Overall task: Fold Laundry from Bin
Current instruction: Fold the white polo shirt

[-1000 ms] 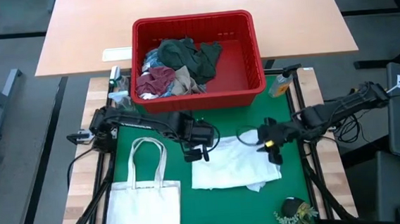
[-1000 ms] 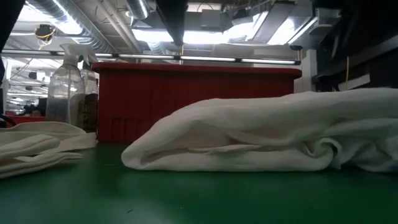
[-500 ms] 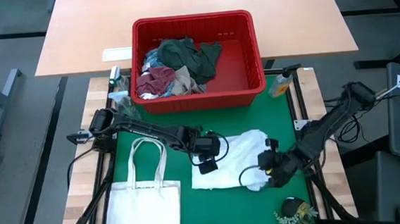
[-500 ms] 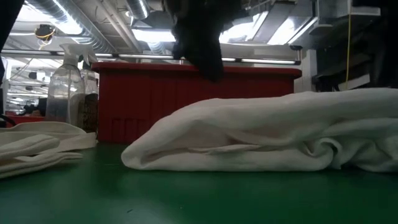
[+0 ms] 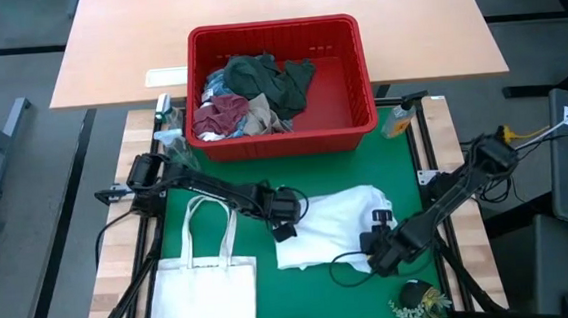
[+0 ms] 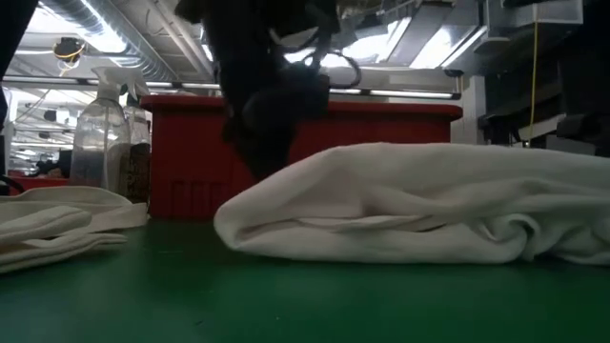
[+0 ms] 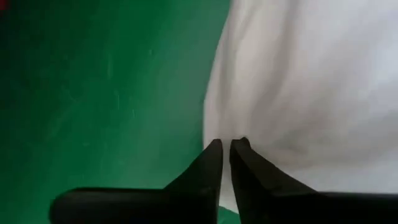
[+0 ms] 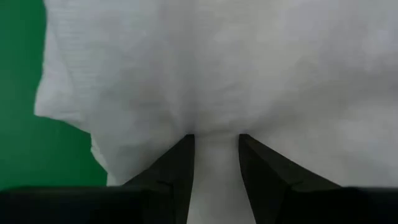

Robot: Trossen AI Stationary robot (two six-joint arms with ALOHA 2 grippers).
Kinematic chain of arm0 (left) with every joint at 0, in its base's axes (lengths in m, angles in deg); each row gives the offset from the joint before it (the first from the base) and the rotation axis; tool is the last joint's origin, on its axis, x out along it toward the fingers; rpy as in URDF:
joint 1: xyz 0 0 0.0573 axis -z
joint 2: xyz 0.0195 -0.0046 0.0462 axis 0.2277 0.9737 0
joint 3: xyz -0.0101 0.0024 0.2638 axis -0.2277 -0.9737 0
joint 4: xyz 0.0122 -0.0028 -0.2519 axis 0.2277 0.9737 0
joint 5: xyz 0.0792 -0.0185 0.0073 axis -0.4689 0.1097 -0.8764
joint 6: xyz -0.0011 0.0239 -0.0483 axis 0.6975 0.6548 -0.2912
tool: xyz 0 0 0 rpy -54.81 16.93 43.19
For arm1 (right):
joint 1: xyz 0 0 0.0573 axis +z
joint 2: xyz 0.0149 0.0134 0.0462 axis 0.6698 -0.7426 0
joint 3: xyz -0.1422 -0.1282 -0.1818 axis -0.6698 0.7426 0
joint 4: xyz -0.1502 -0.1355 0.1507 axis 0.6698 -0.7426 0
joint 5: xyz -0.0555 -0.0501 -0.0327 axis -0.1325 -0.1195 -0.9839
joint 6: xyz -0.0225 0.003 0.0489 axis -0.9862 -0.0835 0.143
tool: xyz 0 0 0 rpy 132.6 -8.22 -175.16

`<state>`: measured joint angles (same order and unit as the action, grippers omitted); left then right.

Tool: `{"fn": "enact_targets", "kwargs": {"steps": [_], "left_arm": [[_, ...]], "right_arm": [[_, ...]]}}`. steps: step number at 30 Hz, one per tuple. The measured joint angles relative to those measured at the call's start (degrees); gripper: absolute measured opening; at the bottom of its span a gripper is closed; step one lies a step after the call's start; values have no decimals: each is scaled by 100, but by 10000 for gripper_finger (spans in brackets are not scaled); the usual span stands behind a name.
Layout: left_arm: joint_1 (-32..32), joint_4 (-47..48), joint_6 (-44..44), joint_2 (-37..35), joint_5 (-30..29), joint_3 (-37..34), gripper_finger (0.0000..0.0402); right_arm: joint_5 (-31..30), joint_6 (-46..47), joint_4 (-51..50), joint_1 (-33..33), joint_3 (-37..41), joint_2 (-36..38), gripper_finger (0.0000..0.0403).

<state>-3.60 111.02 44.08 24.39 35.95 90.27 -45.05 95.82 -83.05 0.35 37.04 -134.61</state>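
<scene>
Pinching the far-left edge of the white garment [image 5: 334, 226] with my left pincer [image 5: 284, 217], I have its fingers nearly closed on the cloth's hem, as the left wrist view shows. My right pincer [image 5: 379, 251] sits low at the garment's front right edge, its fingers parted with cloth bunched between them; whether it truly grips that cloth I cannot tell. The garment lies crumpled on the green mat [image 5: 186, 191] of the table, between my two arms. The rest of the laundry [image 5: 250, 96] (dark green, maroon, a bit of blue) sits heaped in the red bin [image 5: 358, 74] at the far side of the mat.

To do this step well, I judge that both pincers should hold only a single layer at matching edges, then draw apart gently so the cloth spreads flat before any fold. A grip on two layers would drag the bulk along and leave wrinkles. I should also keep clear of the white tote bag [image 5: 208, 285] lying at the front left, well apart from the garment.

As for writing: I can read no brand, label or lettering on the garment, the bin or the spray bottle [image 6: 100, 129].
</scene>
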Motion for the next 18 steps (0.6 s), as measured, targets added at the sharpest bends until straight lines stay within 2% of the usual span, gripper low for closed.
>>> {"fn": "enact_targets", "kwargs": {"steps": [4,11,18], "left_arm": [[-29,-135,-16,2,69,-196,5],[-29,-63,-31,-40,153,-213,2],[-13,334,-26,-365,149,280,1]], "right_arm": [[88,-1,-6,1,-2,-26,129],[187,-3,-94,1,-2,166,129],[185,116,-286,1,-22,636,129]]}}
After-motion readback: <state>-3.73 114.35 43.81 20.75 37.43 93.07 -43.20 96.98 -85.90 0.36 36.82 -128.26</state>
